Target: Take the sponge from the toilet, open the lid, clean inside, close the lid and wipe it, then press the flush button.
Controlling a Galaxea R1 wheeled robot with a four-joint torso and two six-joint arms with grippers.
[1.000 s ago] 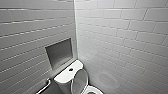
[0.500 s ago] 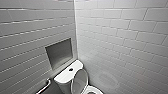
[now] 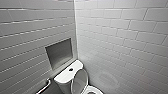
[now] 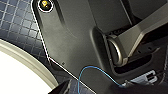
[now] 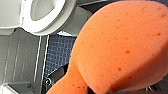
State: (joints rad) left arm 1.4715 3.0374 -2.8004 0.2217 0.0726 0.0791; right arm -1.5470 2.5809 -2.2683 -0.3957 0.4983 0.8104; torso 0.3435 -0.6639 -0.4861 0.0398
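Your right gripper (image 5: 80,86) is closed on the sponge (image 5: 120,47), pinching it at a narrow waist so the orange foam bulges out on both sides. Sponge is in the air, clear of the toilet (image 3: 75,80) and not touching it. Past the sponge, the right wrist view shows the open bowl (image 5: 42,12) with its white ring, and dark blue small-tiled floor (image 5: 58,52) beside it.

Your left gripper (image 4: 100,88): I cannot tell if it is open or closed. A thin blue cable (image 4: 100,72) loops across the arm there. The same dark tiled floor and a white curved surface with a pale edge (image 4: 27,60) lie below.

In the head view, the lid (image 3: 80,80) is up, leaning back at the tank. The flush button (image 3: 70,69) sits mid tank top. A grey wall niche (image 3: 59,53) is above the tank, with a grab bar (image 3: 44,86) on the wall beside the toilet. White tile walls (image 3: 120,37) meet in the corner.
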